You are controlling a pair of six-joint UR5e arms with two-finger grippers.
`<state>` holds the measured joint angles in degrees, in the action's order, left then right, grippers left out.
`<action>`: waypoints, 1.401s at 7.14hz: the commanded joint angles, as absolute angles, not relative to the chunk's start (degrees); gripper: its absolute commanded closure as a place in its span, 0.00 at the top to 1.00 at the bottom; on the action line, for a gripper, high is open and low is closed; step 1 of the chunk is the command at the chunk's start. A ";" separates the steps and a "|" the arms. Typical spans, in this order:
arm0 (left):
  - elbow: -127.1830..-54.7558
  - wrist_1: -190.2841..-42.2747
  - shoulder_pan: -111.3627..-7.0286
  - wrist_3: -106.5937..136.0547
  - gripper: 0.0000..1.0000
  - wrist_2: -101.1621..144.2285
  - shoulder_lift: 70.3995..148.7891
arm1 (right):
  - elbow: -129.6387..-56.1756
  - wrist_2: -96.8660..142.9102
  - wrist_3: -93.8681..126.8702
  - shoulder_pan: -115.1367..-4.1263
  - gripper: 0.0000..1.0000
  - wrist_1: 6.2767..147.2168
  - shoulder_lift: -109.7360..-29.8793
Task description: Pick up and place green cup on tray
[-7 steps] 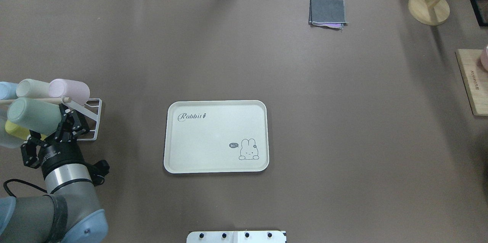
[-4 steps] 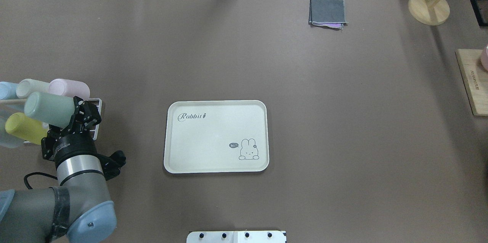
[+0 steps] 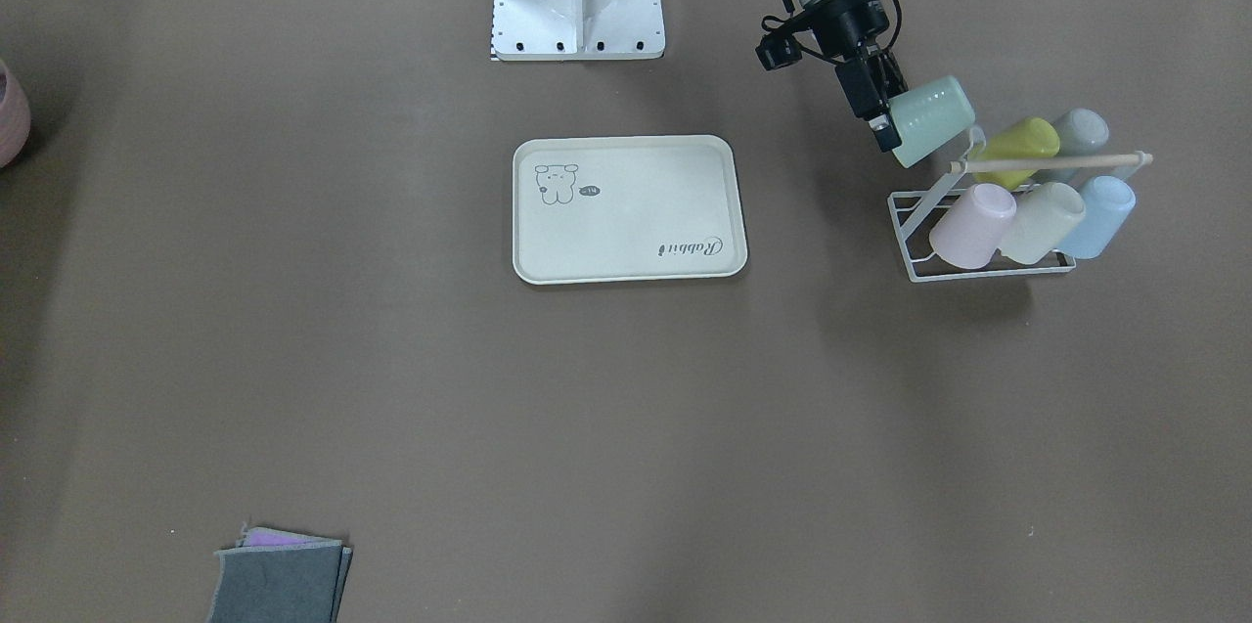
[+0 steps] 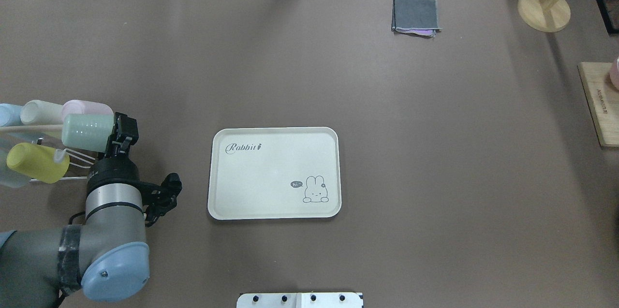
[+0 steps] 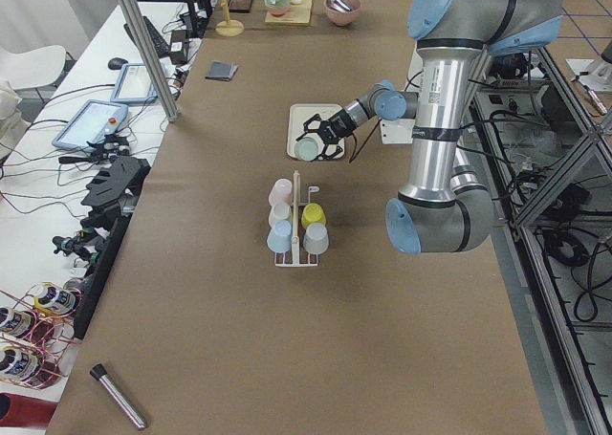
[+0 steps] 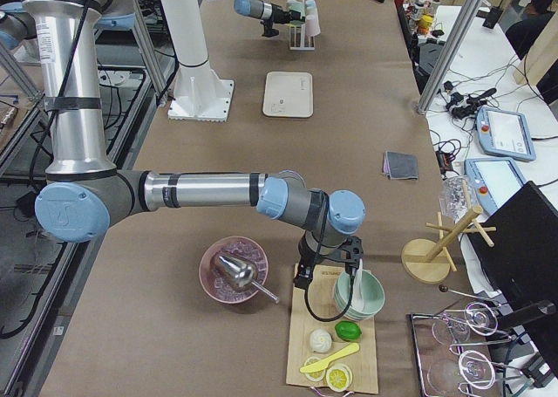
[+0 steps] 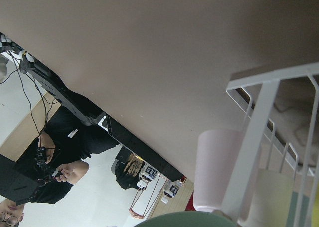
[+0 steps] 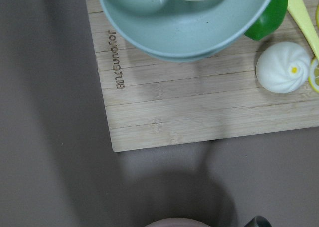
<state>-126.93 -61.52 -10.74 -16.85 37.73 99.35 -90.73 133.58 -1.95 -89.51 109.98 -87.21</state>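
Observation:
My left gripper (image 4: 117,135) is shut on the green cup (image 4: 87,132), a mint-green tumbler held on its side in the air just right of the cup rack. In the front-facing view the cup (image 3: 929,119) hangs from the gripper (image 3: 885,121) by the rack's far left corner. Its rim shows at the bottom of the left wrist view (image 7: 184,220). The cream tray (image 4: 271,187) with "Rabbit" lies empty at mid-table, right of the cup; it also shows in the front-facing view (image 3: 636,212). My right gripper (image 6: 324,259) hovers over a wooden board far off; it is open.
The white wire rack (image 3: 978,269) holds a yellow cup (image 4: 36,162), a pink cup (image 3: 973,225), a cream cup (image 3: 1042,222) and a blue cup (image 3: 1095,215). A grey cloth (image 4: 416,15), a wooden stand (image 4: 544,8) and a wooden board (image 4: 599,102) lie at the far right.
My left gripper has drawn the green cup off the rack and moved it right, towards the tray, turning the wrist. The other cups stay on the rack.

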 commanded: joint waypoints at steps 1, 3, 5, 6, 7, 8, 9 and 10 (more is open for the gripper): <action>-122.81 -78.30 -10.72 -8.22 0.82 37.97 98.88 | -90.70 133.59 -2.37 -89.56 1.00 109.95 -87.36; -120.50 -93.64 -10.20 -1.43 0.82 37.97 99.05 | -90.62 133.59 -2.11 -89.56 1.00 109.95 -87.62; -118.66 -106.89 -9.84 4.37 0.81 37.88 99.05 | -90.79 133.51 -2.19 -89.56 1.00 109.86 -87.63; -118.13 -114.53 -9.41 4.48 0.81 37.88 99.23 | -90.79 133.42 -2.46 -89.56 1.00 109.86 -87.63; -116.04 -123.05 -8.45 4.57 0.81 37.79 99.92 | -91.14 132.90 -2.20 -89.56 1.00 109.86 -87.28; -113.75 -130.79 -8.35 4.57 0.81 37.53 100.54 | -91.06 131.76 -2.46 -89.56 0.99 109.86 -87.54; -111.56 -136.61 -7.65 4.74 0.81 37.53 100.81 | -91.40 131.92 -1.94 -89.56 0.99 109.86 -87.54; -106.40 -143.37 -7.56 7.53 0.81 37.53 102.55 | -91.49 132.01 -1.76 -89.56 1.00 109.86 -87.63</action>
<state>-111.35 -135.10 -7.90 5.36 37.57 101.06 -91.31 132.04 -2.05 -89.56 109.86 -87.54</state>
